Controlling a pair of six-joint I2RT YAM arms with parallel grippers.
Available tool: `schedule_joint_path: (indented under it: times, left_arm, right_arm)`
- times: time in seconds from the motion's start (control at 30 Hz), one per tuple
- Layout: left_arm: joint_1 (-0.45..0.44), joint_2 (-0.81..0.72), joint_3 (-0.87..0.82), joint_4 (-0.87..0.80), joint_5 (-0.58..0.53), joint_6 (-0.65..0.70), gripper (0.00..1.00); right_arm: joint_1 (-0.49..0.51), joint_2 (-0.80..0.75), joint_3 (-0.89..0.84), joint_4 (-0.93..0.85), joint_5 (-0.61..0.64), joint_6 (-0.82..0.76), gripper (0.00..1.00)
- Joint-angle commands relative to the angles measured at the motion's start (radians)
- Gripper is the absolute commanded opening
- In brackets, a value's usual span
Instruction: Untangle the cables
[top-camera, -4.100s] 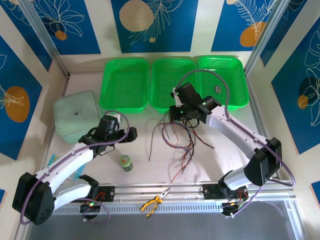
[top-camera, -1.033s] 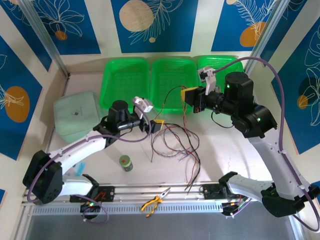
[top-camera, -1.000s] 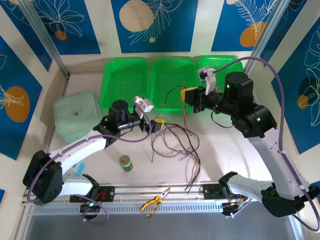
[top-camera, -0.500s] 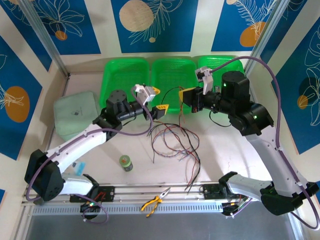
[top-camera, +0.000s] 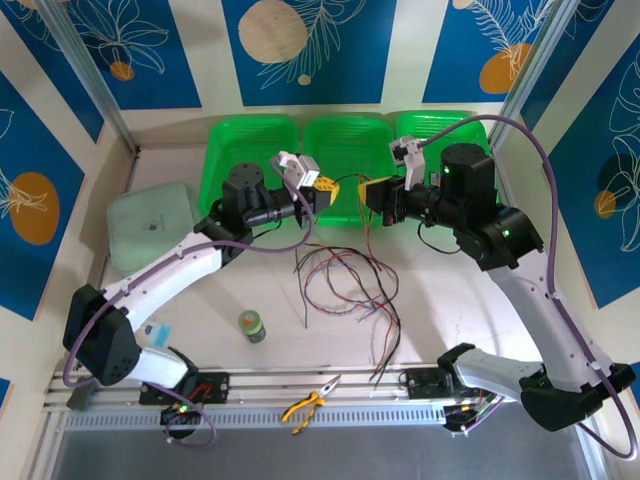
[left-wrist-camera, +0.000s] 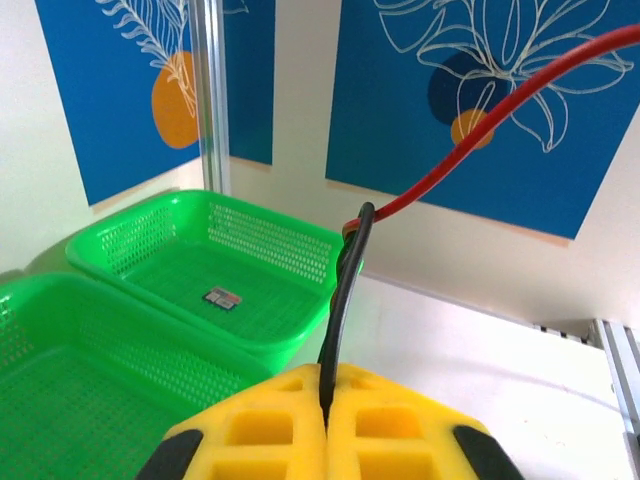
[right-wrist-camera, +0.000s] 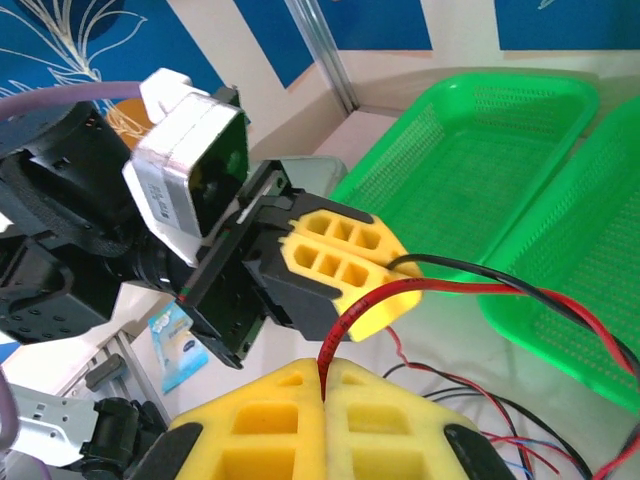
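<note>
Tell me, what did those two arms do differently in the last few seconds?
The left gripper swung up toward the right gripper and closed on the cables. The right gripper stayed shut on them. Baskets, bottle and pliers are unmoved.

This is a robotics lab, with a bench built up as an enclosed test cell. Two white-and-black robot arms, the left arm (top-camera: 170, 275) and the right arm (top-camera: 545, 310), are bolted to an aluminium rail (top-camera: 340, 382) at the near edge of a white table (top-camera: 450, 290). Aluminium profile posts (top-camera: 95, 85) frame the cell. Its walls carry printed blue panels (top-camera: 300, 50) with white leaf outlines and orange discs, like a staged backdrop. Props are laid out on the table: three green plastic mesh baskets (top-camera: 345, 123) in a row, a pale green lidded box (top-camera: 145, 225), a small green jar (top-camera: 250, 325) and a tangle of thin cables (top-camera: 350, 290). Yellow-handled pliers (top-camera: 308, 404) lie by the rail.
</note>
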Motion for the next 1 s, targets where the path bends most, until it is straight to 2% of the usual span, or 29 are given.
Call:
schedule_joint_path:
  times: [0.0,0.27,0.7,0.87,0.9,0.97]
  left_arm:
    - [-0.003,-0.027,0.027,0.0,-0.038,0.002,0.0]
    - [0.012,-0.111,-0.046,0.012,-0.221,0.017,0.0]
    - [0.081,-0.235,-0.16,-0.032,-0.316,-0.04,0.0]
    - [0.088,-0.234,-0.162,-0.02,-0.223,-0.067,0.0]
    - [0.089,-0.225,-0.162,-0.012,-0.19,-0.079,0.0]
    - [0.087,-0.205,-0.15,-0.009,-0.136,-0.104,0.0]
  right_arm:
    - [-0.034,-0.034,-0.024,0.007,-0.018,-0.007,0.0]
    - [-0.192,-0.105,-0.1,-0.004,0.023,0.046,0.0]
    - [-0.41,-0.204,-0.174,-0.012,0.061,0.121,0.0]
    - [-0.444,-0.184,-0.183,0.002,-0.044,0.139,0.0]
    - [-0.435,-0.171,-0.181,0.004,-0.08,0.137,0.02]
    - [-0.395,-0.143,-0.172,0.006,-0.125,0.134,0.12]
